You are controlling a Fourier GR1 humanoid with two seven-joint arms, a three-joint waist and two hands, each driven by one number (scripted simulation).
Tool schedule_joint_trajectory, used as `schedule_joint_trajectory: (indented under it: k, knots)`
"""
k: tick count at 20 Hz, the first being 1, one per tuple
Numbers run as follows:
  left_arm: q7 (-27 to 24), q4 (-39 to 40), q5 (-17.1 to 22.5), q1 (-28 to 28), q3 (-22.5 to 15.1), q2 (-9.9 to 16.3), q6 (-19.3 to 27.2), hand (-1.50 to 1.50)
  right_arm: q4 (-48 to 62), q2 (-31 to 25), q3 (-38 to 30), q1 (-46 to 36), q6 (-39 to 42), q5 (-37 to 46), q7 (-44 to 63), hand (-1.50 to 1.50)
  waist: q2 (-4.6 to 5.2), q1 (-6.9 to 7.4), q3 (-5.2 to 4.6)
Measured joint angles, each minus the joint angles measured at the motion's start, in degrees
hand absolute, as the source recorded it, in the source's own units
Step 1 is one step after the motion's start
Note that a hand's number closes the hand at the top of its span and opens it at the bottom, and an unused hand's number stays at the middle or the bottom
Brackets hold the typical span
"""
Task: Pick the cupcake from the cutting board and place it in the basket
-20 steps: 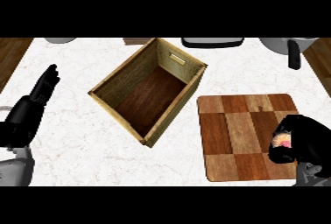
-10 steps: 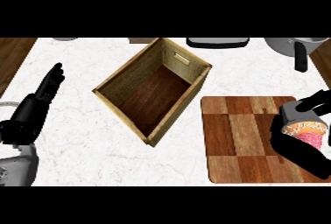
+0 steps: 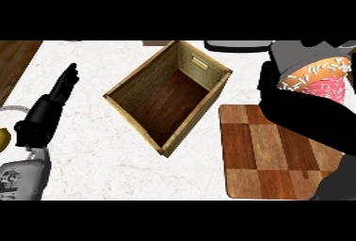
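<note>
My right hand [image 3: 295, 117] is raised high at the right of the head view, curled round the cupcake [image 3: 321, 81], which has pink frosting with white sprinkles. The hand and cupcake loom large above the cutting board [image 3: 268, 155], a wooden board of light and dark strips, and hide its right part. The basket [image 3: 170, 96], a wooden crate with a dark floor and nothing inside, stands tilted at the centre, just left of the board. My left hand [image 3: 49, 110] rests open at the left edge, fingers straight and pointing up.
A white marble counter [image 3: 104, 160] carries everything. Dark kitchen items [image 3: 236, 45] sit along the back edge behind the basket. A yellow object [image 3: 4, 139] peeks in at the far left edge.
My right hand has lifted the cupcake off the cutting board, up and toward the camera, so both now look much bigger. The left hand has stayed put.
</note>
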Motion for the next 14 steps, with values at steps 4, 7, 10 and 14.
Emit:
schedule_joint_trajectory:
  k: [4,7,10,14]
  knots:
    - [0.3,-0.2,0.5,-0.3,0.4,0.4,-0.5,0.00,9.6,2.0,-3.0,-10.4,0.7,-2.1,1.4,1.50,0.01,0.48,0.02]
    - [0.1,-0.5,0.5,0.2,0.2,0.4,-0.7,0.00,17.4,2.6,-4.8,-17.4,0.6,-3.4,2.1,1.50,0.07,0.83,0.04]
    - [1.1,-1.2,0.6,-0.5,-0.3,0.0,-0.9,0.00,25.7,2.9,-6.1,-22.8,-0.6,-4.3,2.8,1.50,0.21,1.27,0.05]
    - [0.8,-0.2,0.5,-1.5,-0.2,-0.1,-0.7,0.00,36.4,3.1,-7.9,-28.0,-2.9,-6.0,3.2,1.50,0.48,1.47,0.06]
